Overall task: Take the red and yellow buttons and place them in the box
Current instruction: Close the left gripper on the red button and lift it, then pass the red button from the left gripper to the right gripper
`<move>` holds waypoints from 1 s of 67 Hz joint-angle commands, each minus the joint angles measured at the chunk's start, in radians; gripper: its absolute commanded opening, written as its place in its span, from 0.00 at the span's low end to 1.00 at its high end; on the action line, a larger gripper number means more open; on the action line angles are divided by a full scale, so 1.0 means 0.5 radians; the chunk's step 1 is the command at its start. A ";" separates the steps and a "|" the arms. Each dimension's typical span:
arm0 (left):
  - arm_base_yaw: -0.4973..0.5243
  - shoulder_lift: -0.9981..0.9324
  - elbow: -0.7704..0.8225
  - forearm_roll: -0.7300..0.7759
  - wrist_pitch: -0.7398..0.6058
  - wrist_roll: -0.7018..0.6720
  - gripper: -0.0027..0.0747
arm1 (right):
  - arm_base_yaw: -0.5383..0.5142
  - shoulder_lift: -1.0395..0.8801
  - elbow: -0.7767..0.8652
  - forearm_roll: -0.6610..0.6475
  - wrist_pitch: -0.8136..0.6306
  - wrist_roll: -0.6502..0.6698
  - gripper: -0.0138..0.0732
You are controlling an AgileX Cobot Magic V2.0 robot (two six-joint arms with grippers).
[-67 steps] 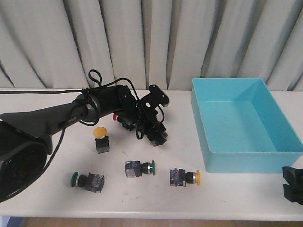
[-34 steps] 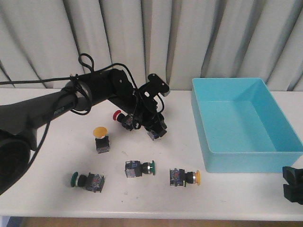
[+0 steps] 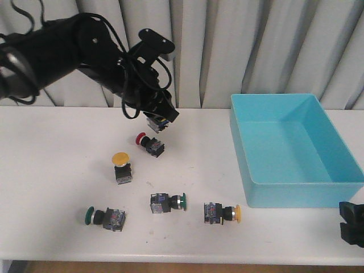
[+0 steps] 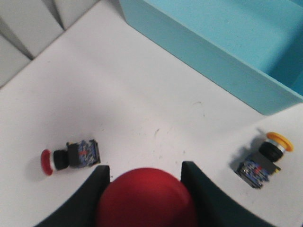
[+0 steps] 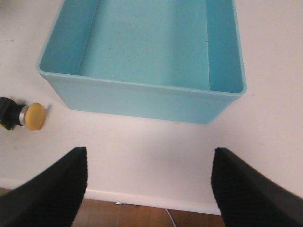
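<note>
Lifted clear of the bench [image 3: 57, 170], the left pincer [image 3: 159, 121] pinches what appears to be a red button [image 4: 147, 198]; it should pass the button to the right pincer.

smooth turquoise plastic box [image 3: 296, 148], matt white table [image 3: 57, 170]

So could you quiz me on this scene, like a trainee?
1. True or false: the left gripper holds a red button.
2. How many green buttons lie on the table? A) one B) two C) four
3. Fill in: the box holds ____ buttons.

Key: 1 true; 2 B, one at front left, one mid-front; 3 no.
</note>
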 commanded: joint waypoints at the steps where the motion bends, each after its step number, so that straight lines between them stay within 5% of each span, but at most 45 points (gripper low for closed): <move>1: 0.005 -0.363 0.220 -0.007 -0.236 -0.026 0.26 | 0.002 0.005 -0.067 -0.011 -0.104 -0.016 0.78; 21: 0.010 -1.041 1.216 -0.018 -0.647 0.067 0.26 | 0.002 0.005 -0.067 -0.011 -0.083 -0.016 0.78; 36: 0.010 -1.219 1.587 -0.238 -0.741 0.215 0.26 | 0.002 0.012 -0.067 0.062 -0.054 -0.048 0.78; 46: 0.010 -1.193 1.624 -0.821 -0.734 0.822 0.27 | 0.002 0.069 -0.067 0.344 -0.040 -0.310 0.78; 67: 0.010 -1.009 1.624 -2.117 -0.266 2.404 0.27 | 0.002 0.361 -0.273 1.322 0.307 -1.722 0.78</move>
